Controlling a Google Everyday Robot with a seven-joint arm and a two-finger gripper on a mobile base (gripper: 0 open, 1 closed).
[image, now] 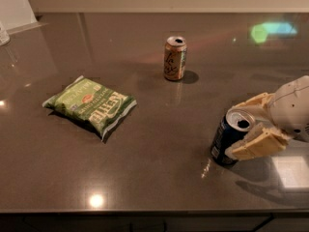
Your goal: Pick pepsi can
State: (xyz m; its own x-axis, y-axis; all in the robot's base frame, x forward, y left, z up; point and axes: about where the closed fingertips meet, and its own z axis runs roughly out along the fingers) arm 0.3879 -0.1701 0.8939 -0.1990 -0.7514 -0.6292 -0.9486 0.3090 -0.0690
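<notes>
The pepsi can, dark blue with a silver opened top, stands upright on the dark table at the right front. My gripper reaches in from the right with its cream fingers on either side of the can. The far finger lies behind the can's top. The near finger is at the can's front right side. The jaws are closing in on the can, which stands on the table.
An orange-tan can stands upright at the back middle. A green chip bag lies flat at the left. The table's front edge runs along the bottom. A white object sits at the far left corner.
</notes>
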